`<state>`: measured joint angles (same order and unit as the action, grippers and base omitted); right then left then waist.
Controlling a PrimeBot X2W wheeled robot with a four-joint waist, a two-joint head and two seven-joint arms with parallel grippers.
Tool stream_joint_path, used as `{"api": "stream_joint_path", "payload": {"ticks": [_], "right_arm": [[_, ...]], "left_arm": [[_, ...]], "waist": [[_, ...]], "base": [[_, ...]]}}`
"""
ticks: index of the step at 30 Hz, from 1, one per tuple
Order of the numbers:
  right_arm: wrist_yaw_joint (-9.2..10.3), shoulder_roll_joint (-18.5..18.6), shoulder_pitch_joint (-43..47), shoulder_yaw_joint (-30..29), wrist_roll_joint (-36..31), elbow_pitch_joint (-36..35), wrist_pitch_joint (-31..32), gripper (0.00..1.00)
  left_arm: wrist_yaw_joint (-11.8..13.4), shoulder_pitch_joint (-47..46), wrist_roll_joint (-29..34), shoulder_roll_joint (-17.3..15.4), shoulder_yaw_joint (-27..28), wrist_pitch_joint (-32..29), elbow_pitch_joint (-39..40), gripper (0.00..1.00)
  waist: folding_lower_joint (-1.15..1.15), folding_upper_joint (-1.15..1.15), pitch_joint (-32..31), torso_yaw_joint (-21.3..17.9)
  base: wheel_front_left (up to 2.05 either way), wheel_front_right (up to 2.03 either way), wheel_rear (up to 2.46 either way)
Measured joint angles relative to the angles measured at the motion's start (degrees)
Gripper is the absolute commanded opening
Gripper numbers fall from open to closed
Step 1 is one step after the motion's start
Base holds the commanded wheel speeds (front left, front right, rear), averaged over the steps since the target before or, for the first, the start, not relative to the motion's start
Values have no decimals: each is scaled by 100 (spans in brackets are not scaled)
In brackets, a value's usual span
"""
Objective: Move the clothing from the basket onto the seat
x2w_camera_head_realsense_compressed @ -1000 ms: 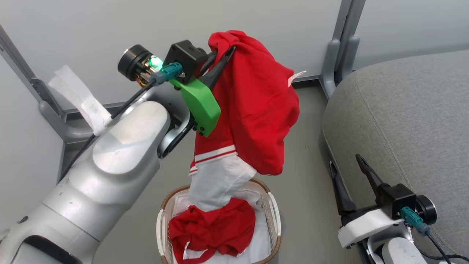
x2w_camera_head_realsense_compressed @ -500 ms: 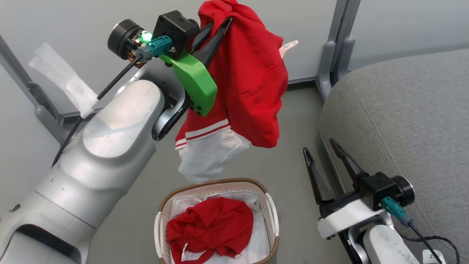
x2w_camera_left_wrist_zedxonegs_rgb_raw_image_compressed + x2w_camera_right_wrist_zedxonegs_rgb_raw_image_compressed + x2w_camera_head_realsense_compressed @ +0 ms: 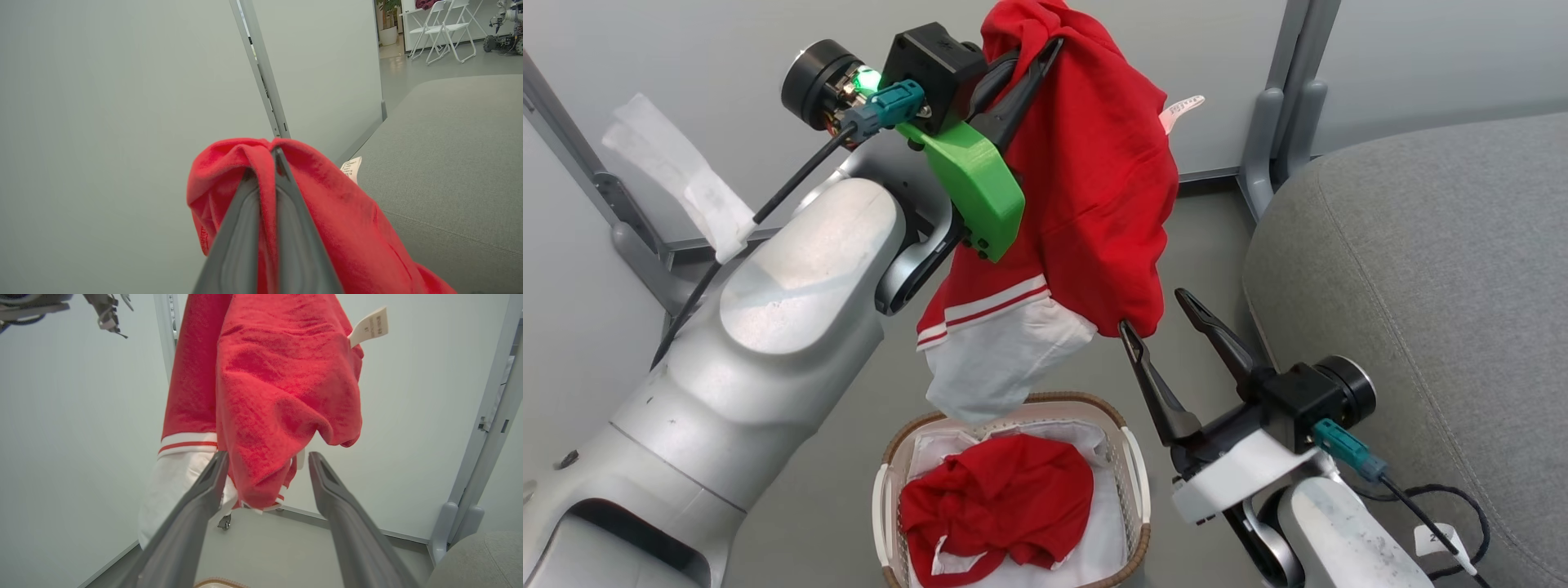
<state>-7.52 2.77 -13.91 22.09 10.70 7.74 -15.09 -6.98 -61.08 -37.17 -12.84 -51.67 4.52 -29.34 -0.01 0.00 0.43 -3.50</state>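
My left gripper (image 3: 1045, 49) is shut on the top of a red shirt (image 3: 1094, 188) with a white panel and striped trim, holding it up above the basket (image 3: 1131, 478); its fingers (image 3: 286, 228) pinch the red shirt (image 3: 335, 216) in the left wrist view. A second red shirt (image 3: 996, 510) lies crumpled in the basket on a white liner. My right gripper (image 3: 1156, 314) is open, its fingertips at the hanging shirt's lower hem. From the right wrist, the red shirt (image 3: 278, 384) hangs just beyond the spread fingers (image 3: 204, 498). The grey seat (image 3: 1421, 310) lies to the right.
Pale partition walls with grey posts (image 3: 1282, 106) stand behind, meeting the grey floor (image 3: 1209, 245). A white tape strip (image 3: 678, 175) hangs on the left arm. A black cable (image 3: 1445, 498) lies on the seat near my right arm. White folding chairs (image 3: 445, 28) stand far off.
My right gripper has risen and moved left, from beside the seat up to the hanging shirt's hem. The left arm lifted the shirt clear of the basket, then held about level.
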Motion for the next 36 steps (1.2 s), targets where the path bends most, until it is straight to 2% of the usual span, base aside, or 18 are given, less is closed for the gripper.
{"api": "stream_joint_path", "payload": {"ticks": [5, 14, 15, 17, 18, 29, 30, 31, 32, 36], "right_arm": [[0, 0, -472, 152, -77, 501, 1, 100], [0, 0, -1265, 291, 4, 979, 0, 100], [0, 1, -1324, 325, 14, 1038, 1, 70], [0, -1, -1398, 367, 38, 1138, 1, 18], [0, 0, -1433, 379, 45, 1181, 0, 0], [0, 0, -1627, 367, -224, 1439, 1, 0], [0, 0, -1647, 335, -249, 1449, 1, 0], [0, 1, -1673, 300, -288, 1456, 1, 0], [0, 0, -1701, 254, -320, 1462, 1, 0], [0, 0, -1762, 43, -446, 1466, 1, 0]], "left_arm": [[20, 1, -34, -10, -14, -1, 116, 0], [45, 31, -94, -13, -60, -30, 187, 0], [45, 35, -97, -14, -65, -35, 192, 0], [47, 57, -109, -15, -76, -35, 205, 0], [49, 74, -112, -16, -80, -35, 210, 0], [147, 364, -232, -158, -44, 69, 170, 0], [168, 405, -234, -164, -33, 112, 159, 31], [204, 448, -254, -165, -16, 179, 155, 84], [221, 500, -276, -163, 0, 227, 149, 100], [254, 755, -360, -162, 7, 385, 97, 100]], "waist": [[0, 0, 41, 46], [0, 0, 106, 144], [0, 0, 110, 155], [0, 0, 113, 173], [0, 0, 113, 181], [0, 0, 63, 159], [0, 0, 59, 150], [0, 0, 55, 139], [0, 0, 50, 127], [0, 0, 38, 81]], "base": [[0, 0, 0], [0, 0, 0], [0, 0, 0], [0, 0, 0], [0, 0, 0], [0, 0, 0], [0, 0, 0], [0, 0, 0], [0, 0, 0], [0, 0, 0]]}}
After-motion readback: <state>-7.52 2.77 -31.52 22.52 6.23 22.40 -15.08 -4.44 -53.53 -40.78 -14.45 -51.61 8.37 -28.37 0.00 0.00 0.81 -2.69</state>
